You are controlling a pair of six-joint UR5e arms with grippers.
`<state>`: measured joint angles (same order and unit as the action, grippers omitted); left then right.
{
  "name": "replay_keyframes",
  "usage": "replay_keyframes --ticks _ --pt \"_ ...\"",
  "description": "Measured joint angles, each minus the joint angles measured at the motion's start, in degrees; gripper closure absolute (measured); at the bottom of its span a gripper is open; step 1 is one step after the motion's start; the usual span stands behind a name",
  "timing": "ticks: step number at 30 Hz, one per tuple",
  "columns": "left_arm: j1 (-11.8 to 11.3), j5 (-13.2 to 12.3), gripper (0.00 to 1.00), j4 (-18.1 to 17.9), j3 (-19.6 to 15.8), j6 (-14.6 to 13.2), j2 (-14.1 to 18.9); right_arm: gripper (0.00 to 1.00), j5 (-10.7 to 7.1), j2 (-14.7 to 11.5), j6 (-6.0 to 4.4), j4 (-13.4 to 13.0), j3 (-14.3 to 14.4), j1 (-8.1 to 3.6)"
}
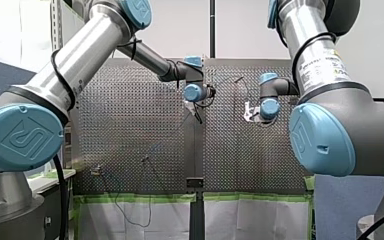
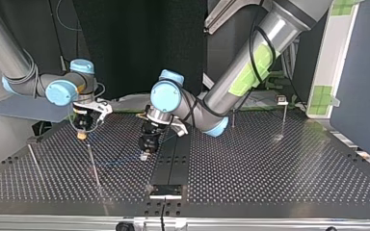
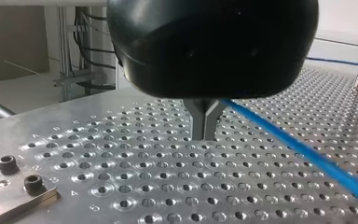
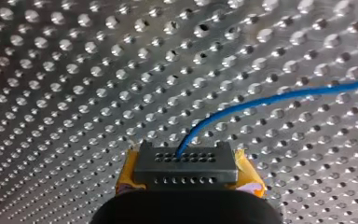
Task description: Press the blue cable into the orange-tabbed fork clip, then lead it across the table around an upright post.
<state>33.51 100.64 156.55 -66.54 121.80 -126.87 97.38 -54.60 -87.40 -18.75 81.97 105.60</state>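
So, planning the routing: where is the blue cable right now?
The blue cable is pinched by my left gripper and my right gripper and spans between them above the table, at the top view's left.

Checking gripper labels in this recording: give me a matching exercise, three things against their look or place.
Column one:
1. left gripper
2. right gripper
3. upright post

Column two:
A. yellow pads, with the blue cable coming out between them
B. stands furthest to the top view's right
C. dark metal fingers pinched on the cable

Pairs: 1-C, 2-A, 3-B.
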Motion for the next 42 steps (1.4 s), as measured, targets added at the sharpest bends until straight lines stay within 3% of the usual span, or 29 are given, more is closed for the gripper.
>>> replay_keyframes --ticks 6,22,36,42 --pt "-0.07 1.06 0.81 0.12 0.01 -0.37 0.0 1.0 -0.12 0.45 0.78 -0.48 0.38 -0.14" --pt "-0.44 2.68 0.81 1.99 -0.01 -1.13 -0.04 1.0 -0.16 1.31 1.72 -0.65 0.78 -0.17" --pt "-0.24 8.92 0.78 8.25 -0.04 -6.75 -0.06 1.0 -0.17 1.97 1.77 -1.47 1.46 -0.16" --pt "-0.19 12.05 0.78 11.4 -0.06 -7.73 -0.07 1.0 -0.12 3.32 1.68 -1.73 1.61 -0.27"
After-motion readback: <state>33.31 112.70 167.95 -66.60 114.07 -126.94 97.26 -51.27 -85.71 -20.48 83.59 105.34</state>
